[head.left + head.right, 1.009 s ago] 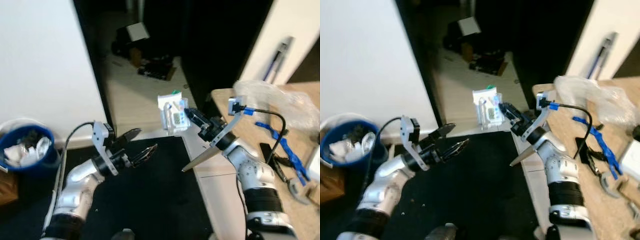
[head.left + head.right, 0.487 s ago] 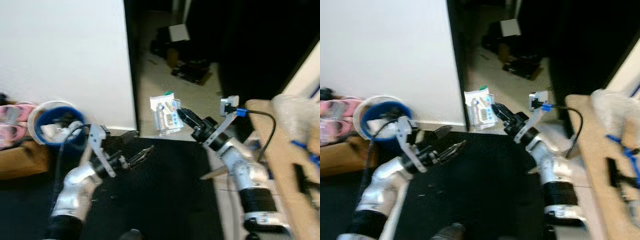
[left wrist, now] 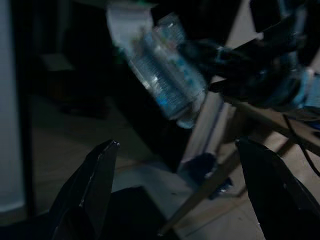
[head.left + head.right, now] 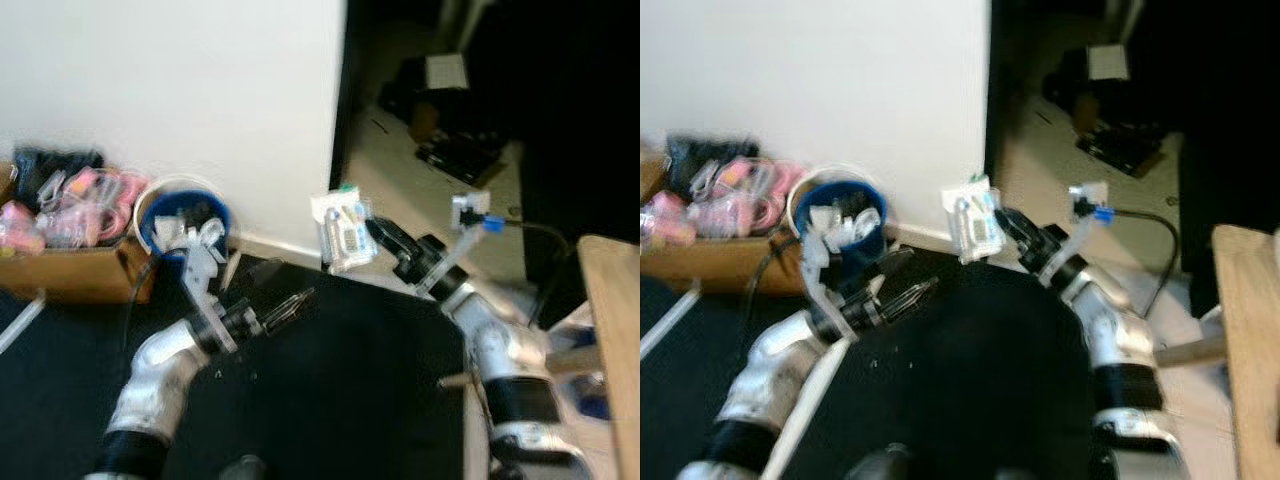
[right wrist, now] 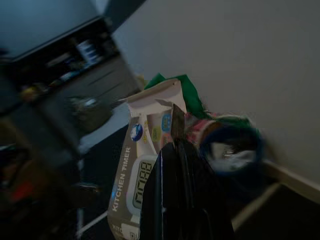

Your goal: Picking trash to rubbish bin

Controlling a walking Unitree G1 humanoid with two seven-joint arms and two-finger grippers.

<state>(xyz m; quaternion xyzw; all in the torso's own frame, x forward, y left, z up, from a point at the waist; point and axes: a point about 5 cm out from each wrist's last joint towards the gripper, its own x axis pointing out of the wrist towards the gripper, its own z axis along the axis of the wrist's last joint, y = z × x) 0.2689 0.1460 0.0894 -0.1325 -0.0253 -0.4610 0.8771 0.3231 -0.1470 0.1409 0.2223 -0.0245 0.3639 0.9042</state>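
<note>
A: R gripper (image 4: 378,236), state?
B: Fingers clamped on a kitchen timer package (image 4: 343,228), held up off the floor, upright w/ slight tilt. R wrist view reads "KITCHEN TIMER" on the card, a digital display printed under it, green bit at the top edge behind. Black fingers (image 5: 172,165) pinch the card's edge.

A: L gripper (image 4: 284,305)?
B: Spread wide, nothing betw. the fingers. Hovers high over the black mat (image 4: 340,400), pointing toward the package; package sits above and beyond its tips, apart from them. L wrist view: both fingertips (image 3: 102,165) flank the frame, package blurred in the gap behind.

A: Item: bin.
B: Blue rubbish bin (image 4: 183,216), white rim, on the floor against the white wall (image 4: 170,90). White crumpled trash inside. It's on the robot's left, just behind the L arm's wrist; well apart from the held package.

A: Beside the bin?
B: Cardboard box (image 4: 75,272), left of it, touching or nearly so, can't tell. Holds pink and dark items, too blurred to ID.

A: Farther out?
B: Dark doorway (image 4: 440,110) right of the wall; pale floor past it w/ dark clutter and a white-topped box (image 4: 445,72). Wooden tabletop edge (image 4: 610,330) at far right. Blue-tipped cable (image 4: 520,226) loops off the R wrist.
</note>
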